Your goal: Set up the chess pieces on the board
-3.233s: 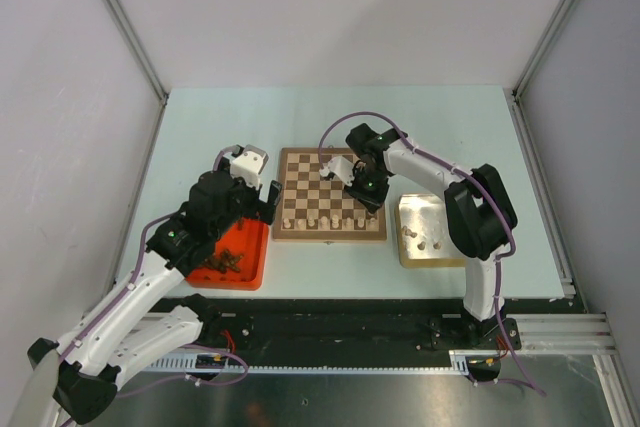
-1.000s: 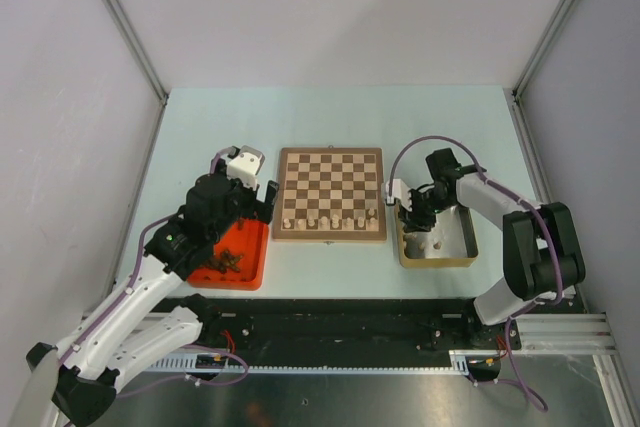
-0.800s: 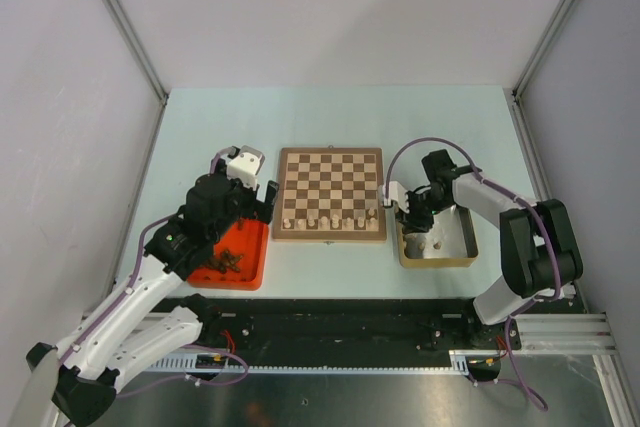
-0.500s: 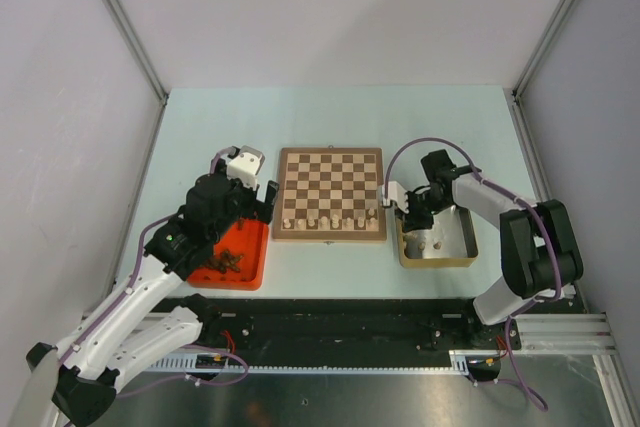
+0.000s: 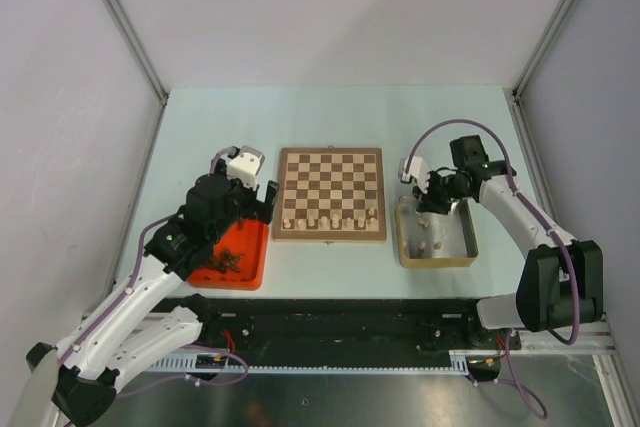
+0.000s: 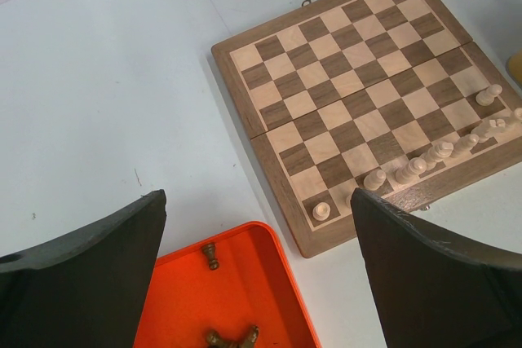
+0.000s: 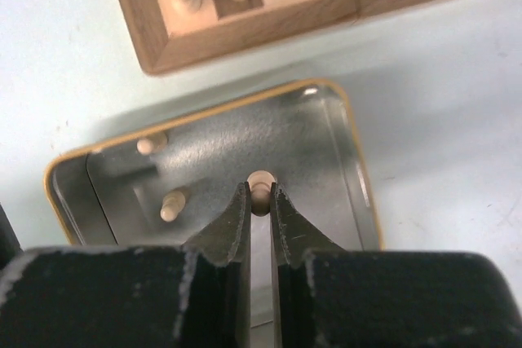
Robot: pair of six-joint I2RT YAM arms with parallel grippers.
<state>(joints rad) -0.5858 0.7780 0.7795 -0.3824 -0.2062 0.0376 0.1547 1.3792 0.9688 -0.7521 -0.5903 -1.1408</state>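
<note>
The board [image 5: 331, 194] lies mid-table, with a row of pale chess pieces [image 5: 330, 219] along its near edge. My right gripper [image 5: 432, 197] hangs over the far end of the gold tin [image 5: 470, 237]. In the right wrist view that gripper [image 7: 260, 197] is shut on a pale chess piece [image 7: 261, 182] at its tips. Two more pale pieces [image 7: 173, 204] lie in the tin [image 7: 363, 193] below. My left gripper [image 5: 250, 187] stands wide open over the far end of the red tray [image 5: 250, 267]. Nothing is between the left gripper's [image 6: 257, 201] fingers.
Dark brown pieces [image 6: 211, 256] lie in the red tray [image 6: 261, 299] left of the board [image 6: 359, 95]. The board's near corner [image 7: 245, 6] shows just beyond the tin. Side walls and metal rails enclose the table.
My right gripper has left the board, dipped into the tin, shut on a pale piece and risen toward the tin's far end. The left arm has not moved.
</note>
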